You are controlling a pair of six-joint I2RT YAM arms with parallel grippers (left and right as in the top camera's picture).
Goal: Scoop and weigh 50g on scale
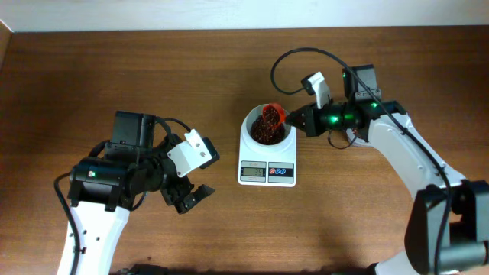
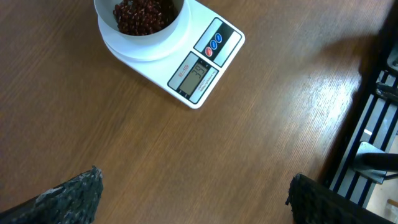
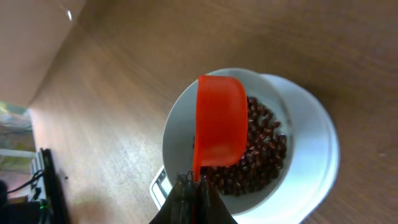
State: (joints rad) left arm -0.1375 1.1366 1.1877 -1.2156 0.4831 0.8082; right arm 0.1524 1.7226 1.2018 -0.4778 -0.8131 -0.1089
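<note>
Looking from overhead, we see the scale (image 1: 267,173) near the middle of the tabletop (image 1: 153,69). The left jaws, at its 8 o'clock, are spread wide over bare wood, well apart from it. The right arm (image 1: 382,130) reaches in from 3 o'clock, the right jaws pinching the handle of a red scoop (image 1: 273,115) tilted over the bowl (image 1: 247,128) at its 1 o'clock rim.

Overhead shows beans (image 1: 266,134) inside the scoop; the right wrist view shows only its smooth outer side. Of the wrist views, only the left shows the display's dark digits, which we cannot read surely.

The scale is white, with a grey display, blue and red buttons, and the round white bowl on top.
</note>
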